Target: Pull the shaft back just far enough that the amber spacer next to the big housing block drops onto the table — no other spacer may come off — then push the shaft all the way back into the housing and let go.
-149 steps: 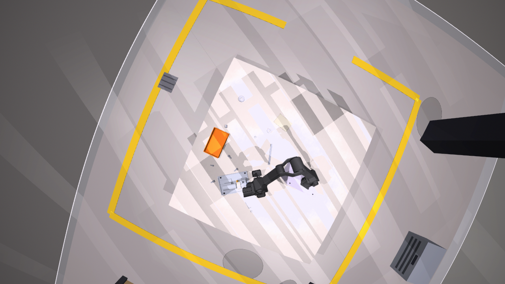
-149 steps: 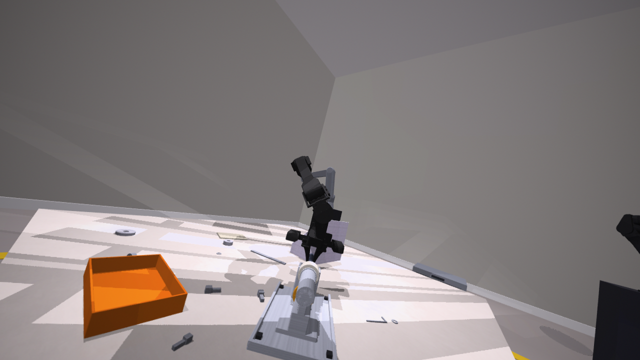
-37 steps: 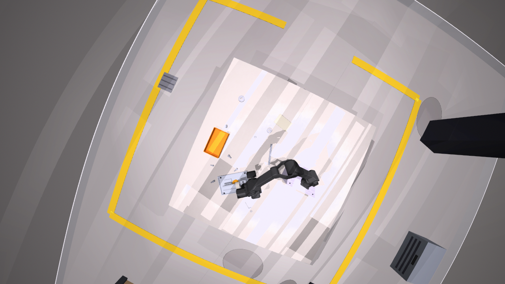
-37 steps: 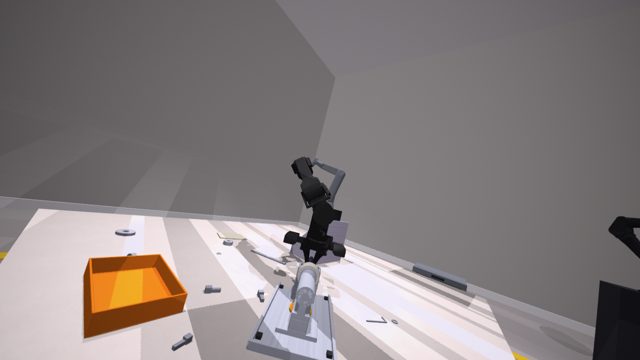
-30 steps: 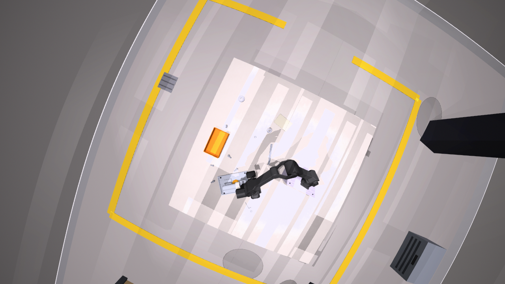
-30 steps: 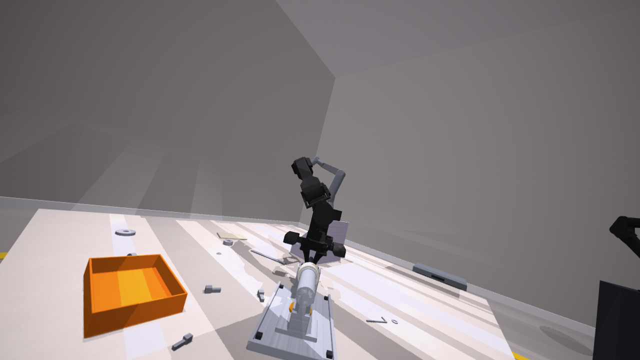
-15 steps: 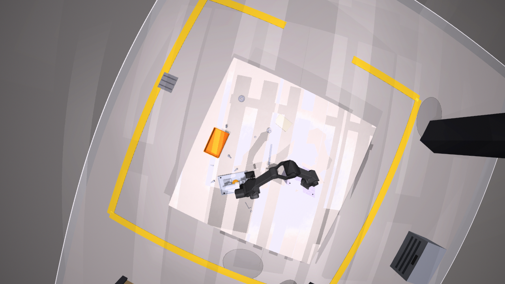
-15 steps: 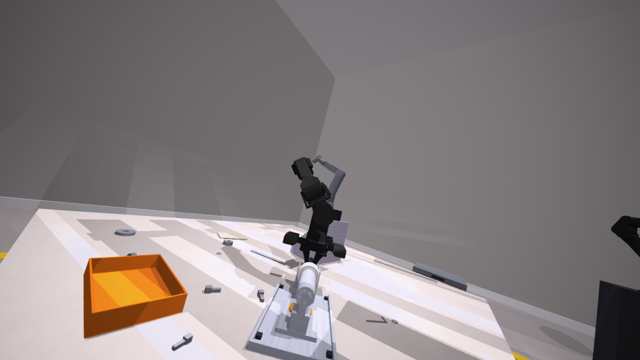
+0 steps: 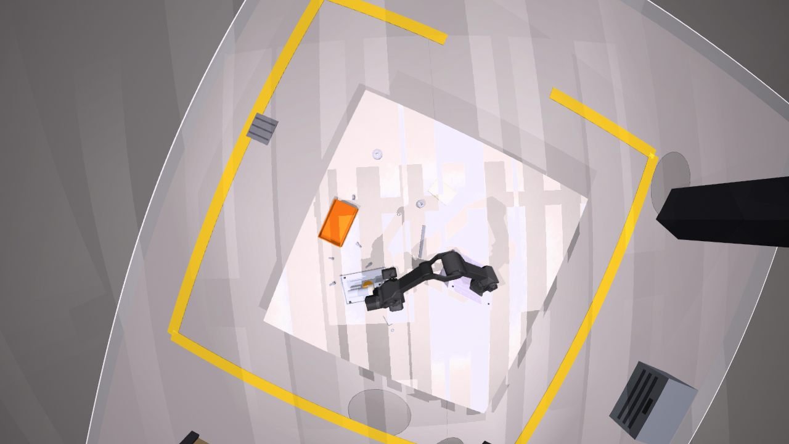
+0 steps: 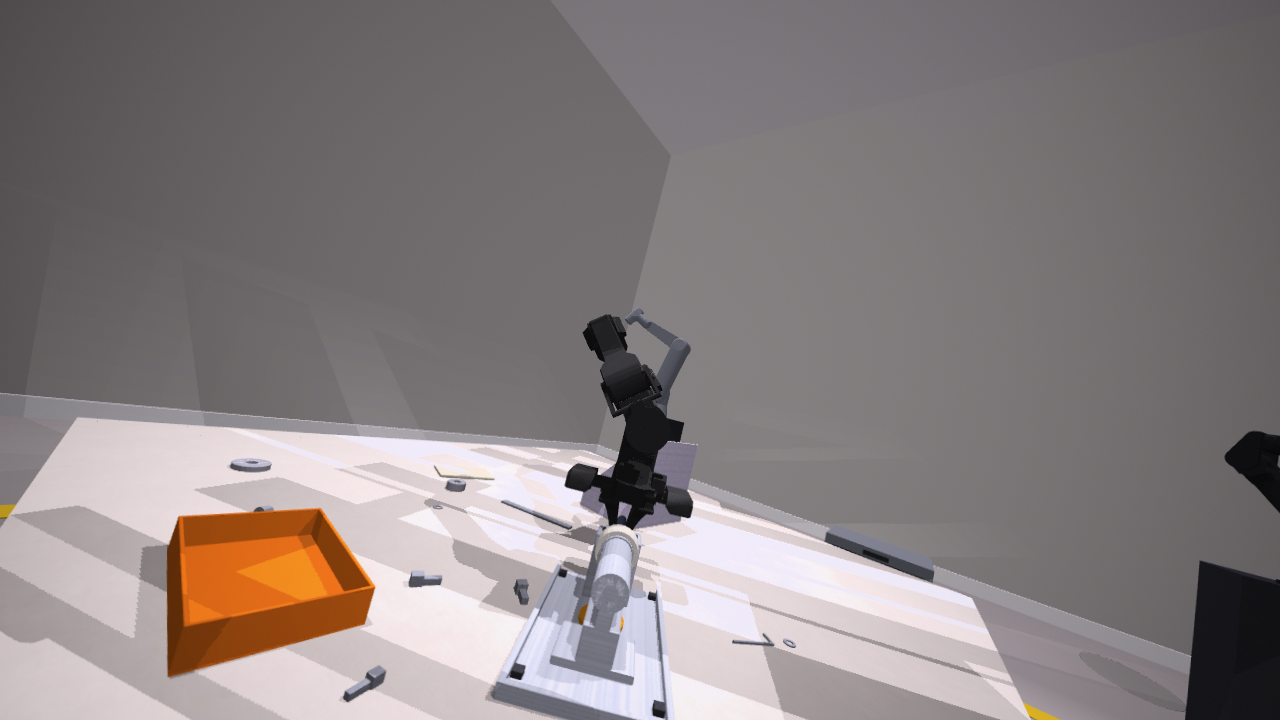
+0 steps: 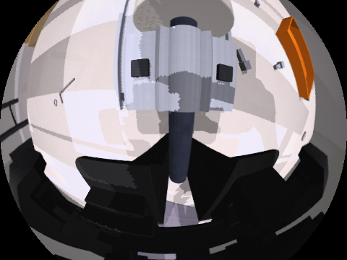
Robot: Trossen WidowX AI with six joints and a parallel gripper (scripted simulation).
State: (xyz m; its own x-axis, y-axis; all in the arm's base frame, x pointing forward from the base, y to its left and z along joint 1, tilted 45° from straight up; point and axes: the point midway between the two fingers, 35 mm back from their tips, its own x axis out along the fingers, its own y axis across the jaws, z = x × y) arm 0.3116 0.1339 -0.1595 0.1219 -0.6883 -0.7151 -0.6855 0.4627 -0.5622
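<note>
My gripper (image 10: 623,521) (image 11: 175,137) is shut on the dark blue shaft (image 11: 178,167), near its free end. The shaft runs straight into the grey housing block (image 11: 186,54) in the wrist view, and a short dark piece of it shows beyond the block, before a large beige round part (image 11: 202,16). A pale cylinder (image 10: 613,564) stands out toward the exterior camera. An amber spacer (image 9: 368,283) (image 10: 585,615) shows low, beside and under that cylinder, near the base plate (image 9: 346,292) (image 10: 537,644). Whether it hangs on the shaft or lies loose is unclear. No other spacer can be made out.
An orange bin (image 9: 338,222) (image 10: 268,634) (image 11: 285,34) stands to one side of the fixture. Several grey bolts lie between them, one of them (image 10: 365,682) near the front. A hex key (image 10: 753,641) and a small ring (image 10: 788,642) lie on the other side. A thin rod (image 9: 421,242) lies behind.
</note>
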